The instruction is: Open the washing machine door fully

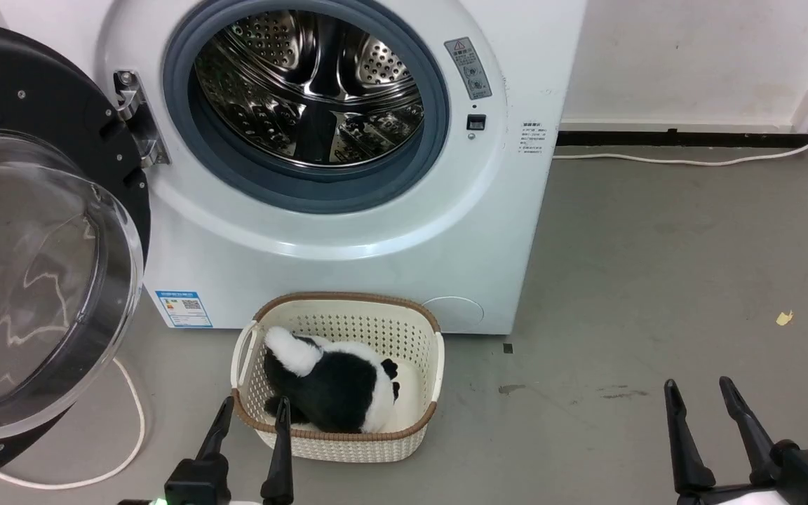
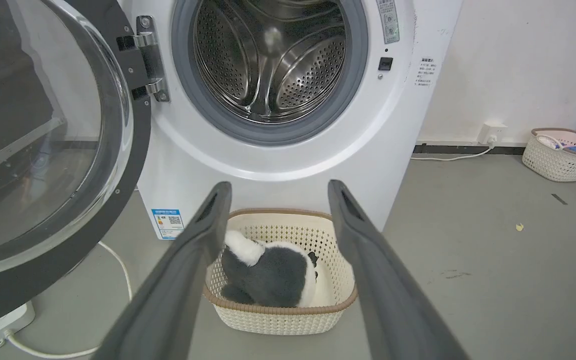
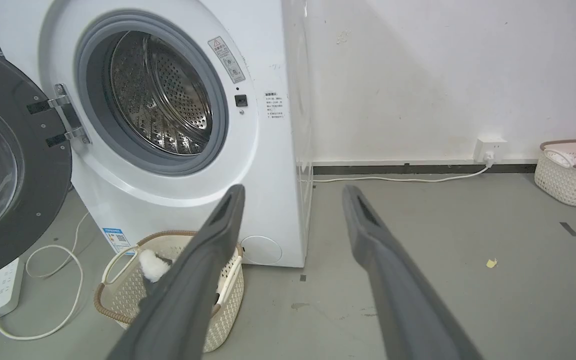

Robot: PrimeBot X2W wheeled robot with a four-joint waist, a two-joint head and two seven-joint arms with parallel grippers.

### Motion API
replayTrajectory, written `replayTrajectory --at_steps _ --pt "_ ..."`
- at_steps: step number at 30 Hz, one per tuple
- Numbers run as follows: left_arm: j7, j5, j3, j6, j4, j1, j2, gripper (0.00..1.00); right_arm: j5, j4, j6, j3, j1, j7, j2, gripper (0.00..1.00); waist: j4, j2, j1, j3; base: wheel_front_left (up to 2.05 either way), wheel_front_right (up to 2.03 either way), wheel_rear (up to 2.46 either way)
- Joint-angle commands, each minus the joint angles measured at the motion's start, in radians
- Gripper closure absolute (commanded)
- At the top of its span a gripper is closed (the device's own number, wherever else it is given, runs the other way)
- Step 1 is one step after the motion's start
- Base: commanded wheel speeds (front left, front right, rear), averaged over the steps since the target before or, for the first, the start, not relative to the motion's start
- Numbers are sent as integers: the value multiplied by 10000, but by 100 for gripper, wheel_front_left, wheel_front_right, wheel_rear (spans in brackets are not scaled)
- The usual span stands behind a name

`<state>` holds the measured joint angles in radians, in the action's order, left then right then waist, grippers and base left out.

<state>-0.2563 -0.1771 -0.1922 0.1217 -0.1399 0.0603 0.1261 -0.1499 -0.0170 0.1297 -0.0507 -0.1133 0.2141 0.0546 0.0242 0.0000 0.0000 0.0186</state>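
At the left side of the white washer (image 1: 376,238), the washing machine door (image 1: 32,245) hangs swung wide on its hinge (image 1: 139,119), clear of the drum (image 1: 306,84). The left gripper (image 1: 255,403) and right gripper (image 1: 697,384) both stand spread, empty.

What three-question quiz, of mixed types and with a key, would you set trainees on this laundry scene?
1. True or false: the washing machine door is shut over the drum.
2. What lies in the basket? A) towels B) a black-and-white plush toy C) nothing
3. Fill in: the left gripper is ____.
Key: 1 false; 2 B; 3 open.
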Motion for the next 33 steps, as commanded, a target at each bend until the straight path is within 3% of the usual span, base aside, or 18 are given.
replayTrajectory --at_steps 1,23,24,33 --pt "-54 91 6 83 63 -51 -41 0 -61 -20 10 22 -6 54 -43 0 8 0 0 -4 0 0 0" --pt "-55 74 122 70 298 -15 -113 0 329 -102 10 111 -17 -34 -43 0 92 0 0 16 0 0 0" --pt "1 70 112 76 269 -2 -123 100 286 -84 0 117 2 -13 0 100 93 0 0 15 0 0 0" --pt "124 149 196 16 305 -30 -163 100 332 -71 0 143 54 -112 0 100 78 0 0 6 0 0 0"
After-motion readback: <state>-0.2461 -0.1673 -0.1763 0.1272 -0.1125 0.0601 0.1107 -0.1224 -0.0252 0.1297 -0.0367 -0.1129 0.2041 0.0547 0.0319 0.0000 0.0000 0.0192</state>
